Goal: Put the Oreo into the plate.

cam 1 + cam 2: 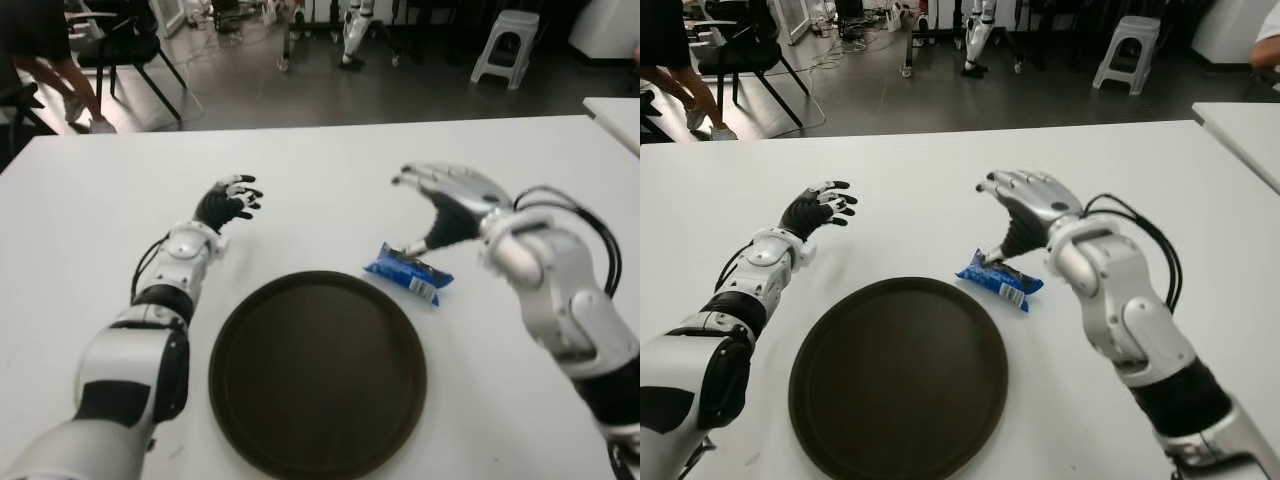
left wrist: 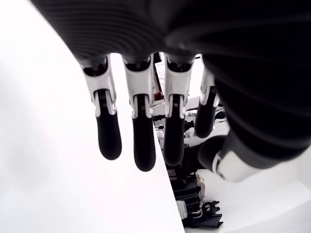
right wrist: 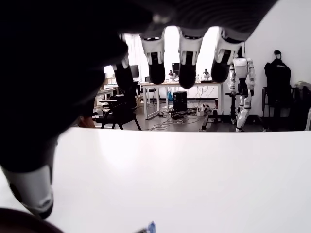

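Oreo packet (image 1: 408, 273) lies on table (image 1: 320, 170) beside plate (image 1: 318, 372), under right hand's (image 1: 447, 200) spread, empty fingers (image 1: 408, 180).

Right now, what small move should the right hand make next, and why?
Probably lower the right hand and close its fingers on the Oreo pack. The hand is open above it with only the thumb near the wrapper, and the pack lies on the table just outside the plate.
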`<state>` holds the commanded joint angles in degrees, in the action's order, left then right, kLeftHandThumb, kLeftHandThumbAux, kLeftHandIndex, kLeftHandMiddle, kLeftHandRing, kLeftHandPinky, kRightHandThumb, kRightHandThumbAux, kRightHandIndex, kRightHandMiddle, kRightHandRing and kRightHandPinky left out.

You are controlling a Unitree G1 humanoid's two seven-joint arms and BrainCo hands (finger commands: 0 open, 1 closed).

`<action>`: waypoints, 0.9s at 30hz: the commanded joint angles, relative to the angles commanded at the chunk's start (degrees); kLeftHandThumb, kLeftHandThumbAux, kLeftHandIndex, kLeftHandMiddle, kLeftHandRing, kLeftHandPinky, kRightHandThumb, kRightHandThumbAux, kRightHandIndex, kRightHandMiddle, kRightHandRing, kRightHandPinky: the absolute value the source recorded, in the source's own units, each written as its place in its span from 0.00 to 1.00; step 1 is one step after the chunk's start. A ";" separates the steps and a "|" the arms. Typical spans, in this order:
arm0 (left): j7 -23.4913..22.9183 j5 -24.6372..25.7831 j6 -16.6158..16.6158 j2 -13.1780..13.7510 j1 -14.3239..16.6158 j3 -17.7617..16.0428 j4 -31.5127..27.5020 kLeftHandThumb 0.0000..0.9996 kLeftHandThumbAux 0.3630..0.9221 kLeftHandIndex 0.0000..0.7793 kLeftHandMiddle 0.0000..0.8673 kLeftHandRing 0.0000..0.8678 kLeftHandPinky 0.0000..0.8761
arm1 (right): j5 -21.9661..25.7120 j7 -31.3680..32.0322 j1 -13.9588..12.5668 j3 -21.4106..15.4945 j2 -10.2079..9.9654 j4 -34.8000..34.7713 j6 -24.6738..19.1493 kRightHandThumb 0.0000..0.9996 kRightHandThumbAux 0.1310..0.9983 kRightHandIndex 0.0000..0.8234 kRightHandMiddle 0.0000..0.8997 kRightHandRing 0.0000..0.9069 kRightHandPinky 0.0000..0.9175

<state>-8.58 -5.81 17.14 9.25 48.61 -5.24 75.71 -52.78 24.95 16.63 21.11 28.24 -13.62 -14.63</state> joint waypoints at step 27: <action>-0.25 0.34 0.18 0.04 -0.17 -0.36 -0.05 0.10 0.51 0.29 0.42 0.42 0.45 | -2.53 -12.04 -6.82 -0.42 -6.49 2.14 -2.05 0.00 0.70 0.07 0.08 0.08 0.10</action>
<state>-8.84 -5.47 17.32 9.29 48.44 -5.60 75.66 -55.31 12.92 9.80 20.69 21.75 -11.47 -16.67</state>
